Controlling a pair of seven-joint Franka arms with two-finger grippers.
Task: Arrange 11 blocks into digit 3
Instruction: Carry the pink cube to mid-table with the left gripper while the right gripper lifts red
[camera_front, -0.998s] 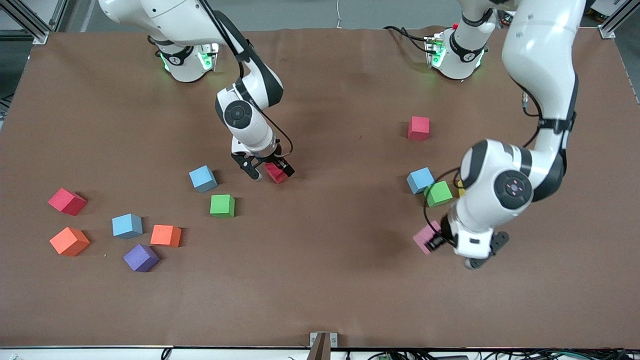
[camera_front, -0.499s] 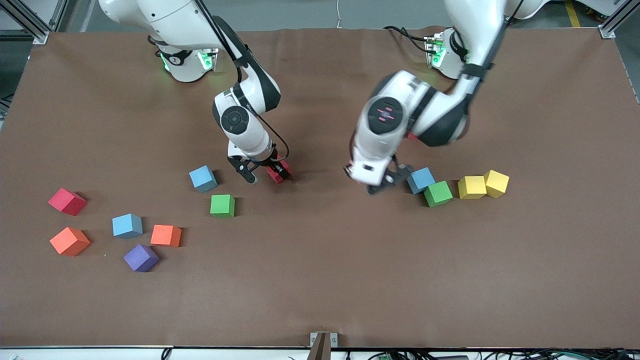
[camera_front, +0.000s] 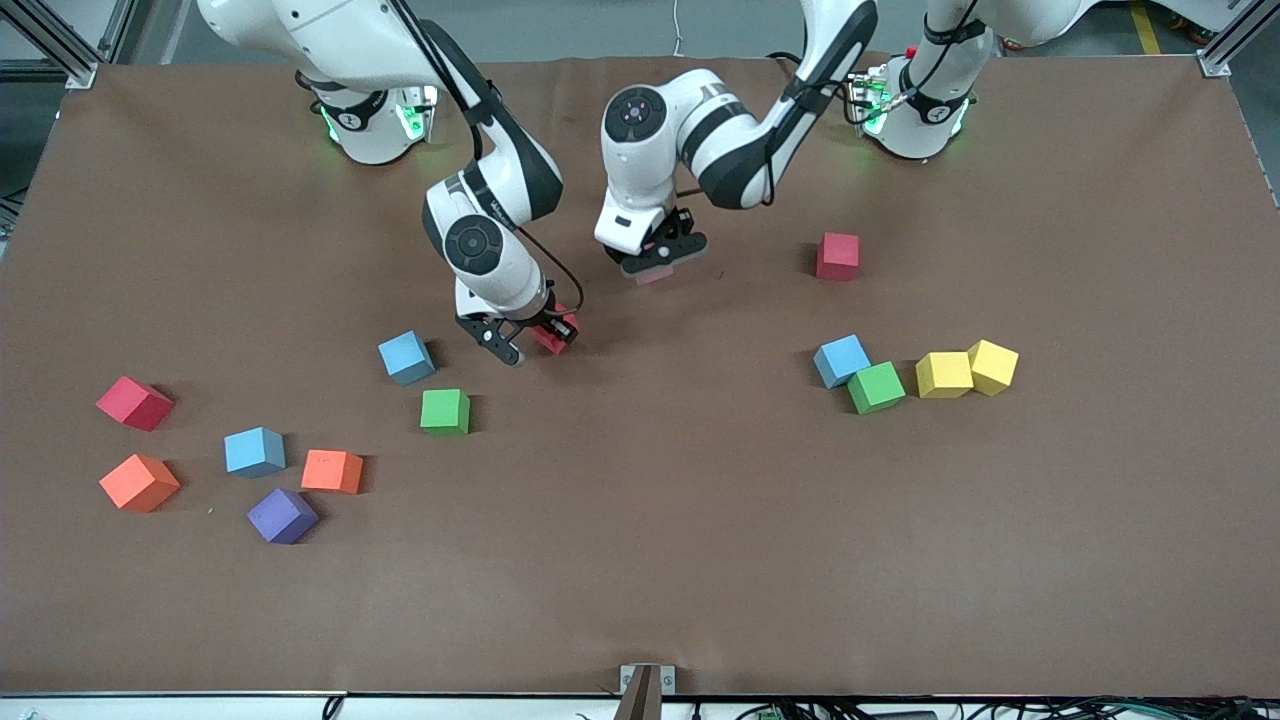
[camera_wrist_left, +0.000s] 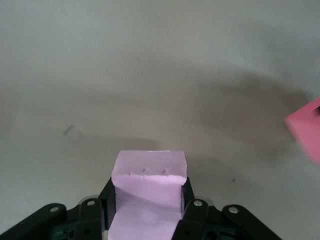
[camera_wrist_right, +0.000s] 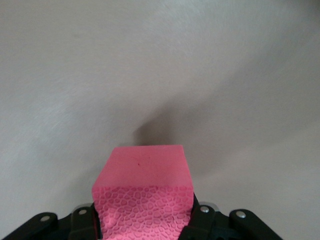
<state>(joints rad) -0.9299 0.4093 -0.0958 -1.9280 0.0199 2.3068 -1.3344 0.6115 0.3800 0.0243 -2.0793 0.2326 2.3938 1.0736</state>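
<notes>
**Two blocks gripped, twelve loose on the tabletop**

The left gripper (camera_front: 655, 262) holds a pink block (camera_front: 654, 274), jaws clamped on its sides, over the middle of the brown tabletop (camera_front: 700, 560). The left wrist view confirms this: pink block (camera_wrist_left: 148, 192) seated between the dark fingers (camera_wrist_left: 192, 212), with the corner of a red block (camera_wrist_left: 307, 131) at the frame edge.

The right gripper (camera_front: 530, 338) is down at the tabletop, jaws closed against a red block (camera_front: 553, 336). In the right wrist view that block (camera_wrist_right: 143, 197) fills the space between the fingers (camera_wrist_right: 82, 220), its near face dimpled.

Loose blocks toward the right arm's end:
- light blue block (camera_front: 406, 357), beside the right gripper
- green block (camera_front: 445, 411), nearer the front camera than that one
- red block (camera_front: 134, 403)
- orange block (camera_front: 139, 482)
- light blue block (camera_front: 254, 451)
- orange block (camera_front: 332, 471), just beside the purple block (camera_front: 282, 515)

Loose blocks toward the left arm's end:
- red block (camera_front: 837, 256), standing alone
- light blue block (camera_front: 841, 360) touching a green block (camera_front: 876, 387)
- two yellow blocks (camera_front: 944, 374) (camera_front: 992, 366), touching each other, near the green one
</notes>
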